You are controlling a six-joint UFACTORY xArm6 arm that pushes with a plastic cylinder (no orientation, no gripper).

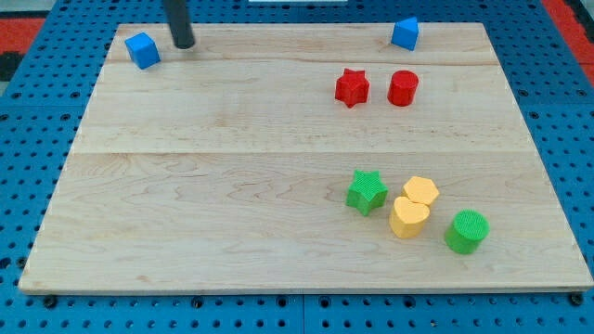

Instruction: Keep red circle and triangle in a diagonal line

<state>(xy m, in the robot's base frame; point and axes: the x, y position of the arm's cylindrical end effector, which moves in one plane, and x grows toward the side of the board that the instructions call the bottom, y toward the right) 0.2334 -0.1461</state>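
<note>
Eight blocks on wooden board [232, 186].

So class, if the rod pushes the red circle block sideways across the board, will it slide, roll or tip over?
Probably slide. The red circle block stands on a flat end and looks squat, so tipping seems unlikely. Its round wall may let it slip off my tip if pushed off-centre. The wooden board looks smooth, so it should move easily. The red star beside it could get bumped.
</note>
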